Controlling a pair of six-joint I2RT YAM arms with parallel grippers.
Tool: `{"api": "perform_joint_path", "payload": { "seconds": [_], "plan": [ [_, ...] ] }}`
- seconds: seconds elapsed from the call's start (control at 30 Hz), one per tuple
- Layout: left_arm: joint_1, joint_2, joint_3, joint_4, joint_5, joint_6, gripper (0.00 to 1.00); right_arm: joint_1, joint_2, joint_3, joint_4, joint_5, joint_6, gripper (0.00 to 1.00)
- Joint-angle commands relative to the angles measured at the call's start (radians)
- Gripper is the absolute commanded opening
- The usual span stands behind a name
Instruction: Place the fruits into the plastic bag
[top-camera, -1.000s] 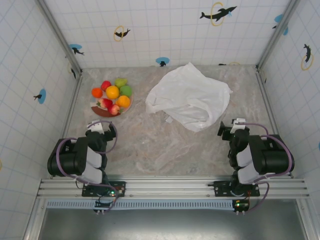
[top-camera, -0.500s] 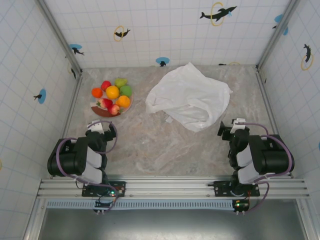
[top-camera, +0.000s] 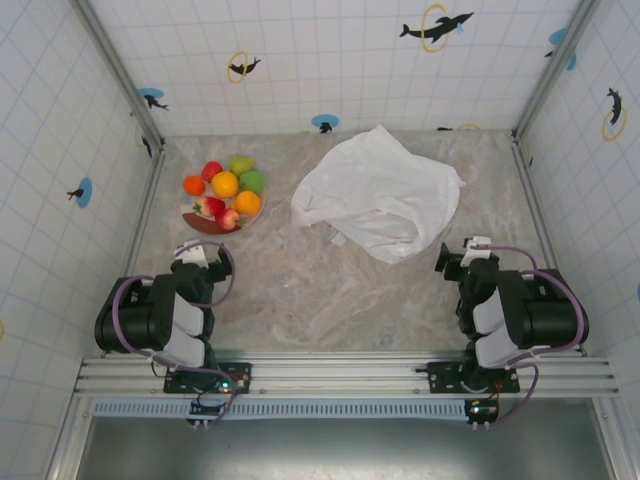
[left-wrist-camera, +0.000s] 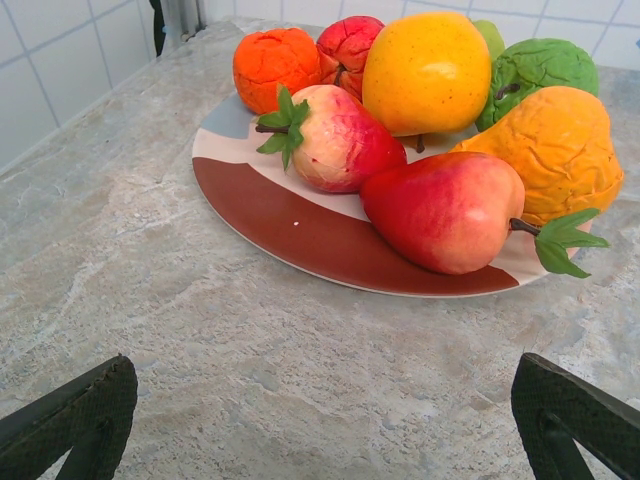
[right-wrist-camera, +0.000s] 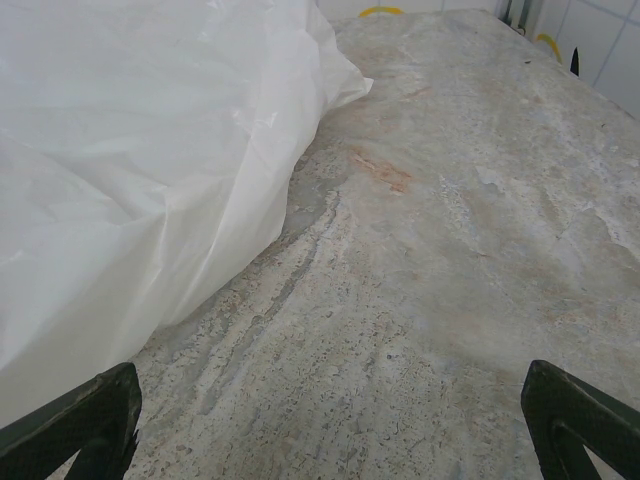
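Nothing of the task is done yet, judging from how things lie. All the toy fruits (top-camera: 225, 190) sit heaped on the round plate (top-camera: 203, 227) at the far left of the marbled table (top-camera: 300, 290). I count 8 from the top camera. The left wrist camera shows them closely:

- a red pear-shaped fruit (left-wrist-camera: 445, 210) and a strawberry-like fruit (left-wrist-camera: 335, 140) at the near rim
- a wrinkled orange fruit (left-wrist-camera: 555, 150) to the right
- a smooth yellow-orange fruit (left-wrist-camera: 427, 70) in the middle
- a small orange fruit (left-wrist-camera: 275, 65), a dark red fruit (left-wrist-camera: 345, 40) and green fruits (left-wrist-camera: 535, 68) behind

The plastic bag (top-camera: 378, 195) lies crumpled and flat on the table, well apart from the plate and to its right, with nothing visibly inside. I cannot make out where its mouth is.

The left gripper (top-camera: 202, 254) hangs near the plate on its near side, fingers spread wide and empty, facing the fruits. The right gripper (top-camera: 462, 256) is likewise spread and empty, near the bag's near-right edge, with the white film just ahead on its left in its own wrist view.

Left to do, as I judge it, is the whole job. The bag probably needs opening or holding, and then each of the 8 fruits must be carried across and dropped in, 1 at a time.
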Motion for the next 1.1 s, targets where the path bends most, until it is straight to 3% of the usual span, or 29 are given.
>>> {"api": "perform_joint_path", "payload": {
  "seconds": [0.0,0.33,0.5,0.67,0.9,1.07],
  "plan": [
    [0.005,-0.007,-0.009,0.005,0.013,0.014,0.98,0.014,-0.021,-0.01,-0.012,0.029,-0.008,1.0],
    [0.006,-0.196,0.003,-0.181,-0.106,-0.043,0.98,0.035,-0.201,-0.061,-0.062,0.225,0.038,1.0],
    [0.005,-0.366,0.037,-0.368,-0.208,-0.142,0.98,-0.005,-0.409,-0.036,-0.275,0.271,0.17,1.0],
    [0.005,-0.507,0.097,-0.534,-0.226,-0.324,0.98,-0.05,-0.588,0.018,-0.469,0.277,0.286,1.0],
    [0.006,-0.593,0.284,-0.857,-0.115,-0.498,0.98,-0.059,-0.716,0.122,-0.619,0.132,0.342,1.0],
    [0.004,-0.622,0.342,-0.93,0.0,-0.606,0.98,-0.009,-0.704,0.2,-0.666,0.012,0.312,1.0]
  ]
}}
